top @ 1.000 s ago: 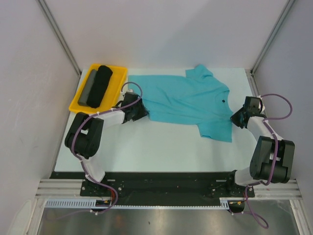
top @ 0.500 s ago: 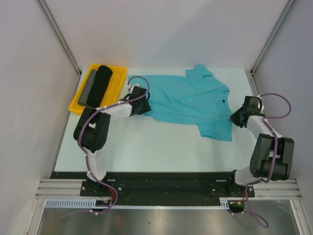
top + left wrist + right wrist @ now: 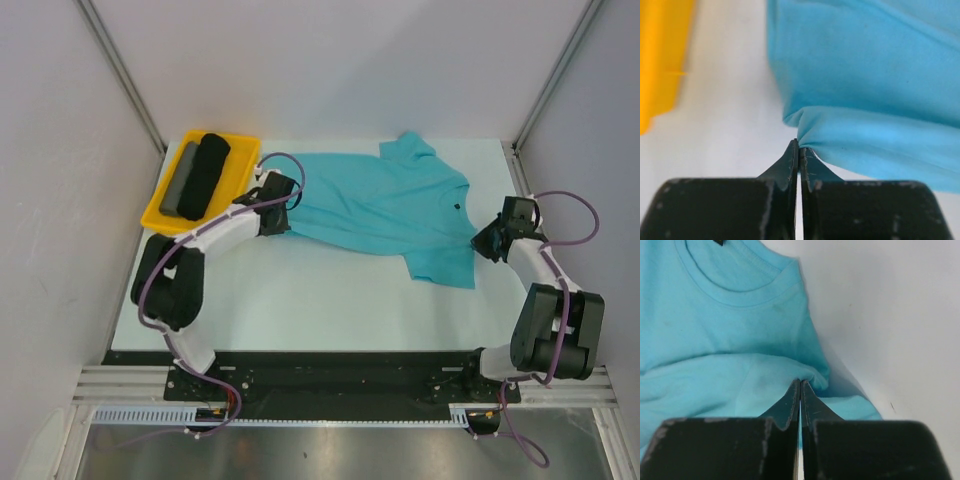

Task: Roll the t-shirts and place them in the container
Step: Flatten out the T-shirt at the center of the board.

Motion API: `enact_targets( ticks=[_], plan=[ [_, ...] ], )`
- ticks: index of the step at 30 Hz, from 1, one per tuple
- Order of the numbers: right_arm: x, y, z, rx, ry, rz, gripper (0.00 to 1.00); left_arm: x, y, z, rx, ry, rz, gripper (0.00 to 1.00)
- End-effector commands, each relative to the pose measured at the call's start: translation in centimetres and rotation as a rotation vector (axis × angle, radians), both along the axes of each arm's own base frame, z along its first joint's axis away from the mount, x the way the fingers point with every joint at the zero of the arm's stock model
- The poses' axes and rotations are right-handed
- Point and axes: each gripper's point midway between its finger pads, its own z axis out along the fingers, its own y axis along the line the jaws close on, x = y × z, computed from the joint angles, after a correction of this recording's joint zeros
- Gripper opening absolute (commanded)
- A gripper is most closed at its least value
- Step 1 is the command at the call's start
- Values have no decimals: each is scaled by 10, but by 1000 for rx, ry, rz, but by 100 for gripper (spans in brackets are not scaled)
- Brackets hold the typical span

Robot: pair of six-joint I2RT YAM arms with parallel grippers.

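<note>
The turquoise t-shirt (image 3: 380, 205), judged light and limp, should sag and crease; the left gripper (image 3: 798, 145) clenches its left hem corner, the right gripper (image 3: 800, 385) its right shoulder fold.

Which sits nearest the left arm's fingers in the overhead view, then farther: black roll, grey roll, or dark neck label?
1. Black roll, in yellow tray, left of the fingers.
2. Grey roll, beside it, farther left.
3. Neck label, far right on the turquoise t-shirt.
</note>
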Motion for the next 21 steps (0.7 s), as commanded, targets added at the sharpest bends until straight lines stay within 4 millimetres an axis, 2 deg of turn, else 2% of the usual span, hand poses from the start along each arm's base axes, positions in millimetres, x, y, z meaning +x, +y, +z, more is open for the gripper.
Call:
enact_targets(
  ticks=[1, 3, 4, 7, 8, 10, 11, 12, 13, 14, 16, 17, 19, 21],
  plan=[
    [-9, 1, 28, -10, -23, 25, 0, -23, 42, 58, 199, -42, -41, 2],
    [-16, 0, 29, -10, -5, 23, 0, -40, 48, 56, 228, -2, -76, 12],
    [-24, 1, 30, -8, 14, 26, 0, -48, 51, 61, 223, -3, -85, 13],
    [-40, 5, 28, -4, 53, 37, 0, -67, 56, 53, 207, 25, -90, 30],
    [-43, 5, 33, 0, 43, 40, 0, -77, 54, 51, 169, 26, -102, 42],
    [-52, 0, 33, 7, 55, 25, 0, -82, 44, 54, 65, -14, -90, 53],
    [-55, 0, 37, 9, 42, 29, 0, -93, 37, 52, -28, -19, -103, 60],
    [-57, -1, 38, 9, 42, 23, 0, -96, 32, 51, -93, -29, -101, 61],
    [-58, -2, 38, 10, 40, 21, 0, -90, 24, 54, -184, -76, -63, 61],
    [-59, 0, 37, 15, 39, 24, 0, -97, 28, 39, -223, -63, -38, 61],
    [-59, 3, 36, 22, 35, 35, 0, -94, 15, 40, -364, -92, -14, 59],
    [-60, 4, 34, 25, 37, 35, 0, -97, 16, 29, -395, -79, 1, 57],
    [-58, 3, 33, 16, 31, 35, 0, -91, 11, 26, -461, -104, 38, 56],
    [-55, 2, 32, 9, 26, 35, 0, -96, 2, 10, -515, -64, 41, 55]
  ],
)
